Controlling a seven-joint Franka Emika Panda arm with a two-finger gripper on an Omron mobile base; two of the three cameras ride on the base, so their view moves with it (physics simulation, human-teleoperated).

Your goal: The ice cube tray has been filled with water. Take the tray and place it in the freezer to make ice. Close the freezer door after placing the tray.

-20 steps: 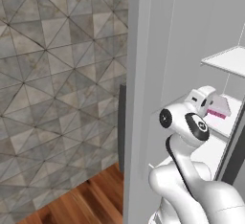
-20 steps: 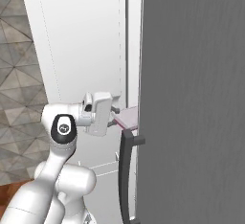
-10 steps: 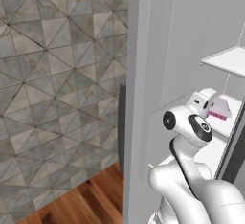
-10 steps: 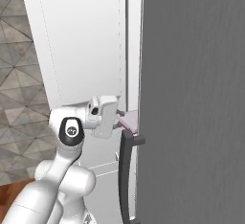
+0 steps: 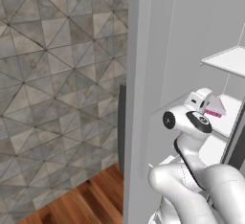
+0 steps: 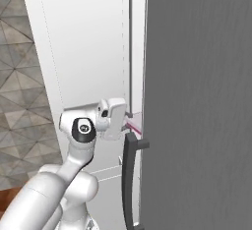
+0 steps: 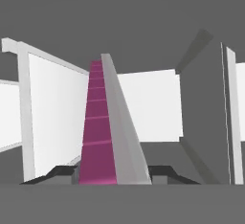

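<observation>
While you look from the left base view, the gripper (image 5: 206, 104) reaches into the open freezer (image 5: 191, 36), pinching the ice cube tray (image 5: 214, 107) just above a white shelf (image 5: 228, 117), near its front edge. From the right base view you see the gripper (image 6: 123, 120) pushing the tray's pink edge (image 6: 134, 124) past the freezer door (image 6: 83, 52), above the plain right door's dark handle (image 6: 129, 175). Through the hand view, the jaws clamp the ice cube tray (image 7: 103, 132), which lies roughly flat between white shelves.
</observation>
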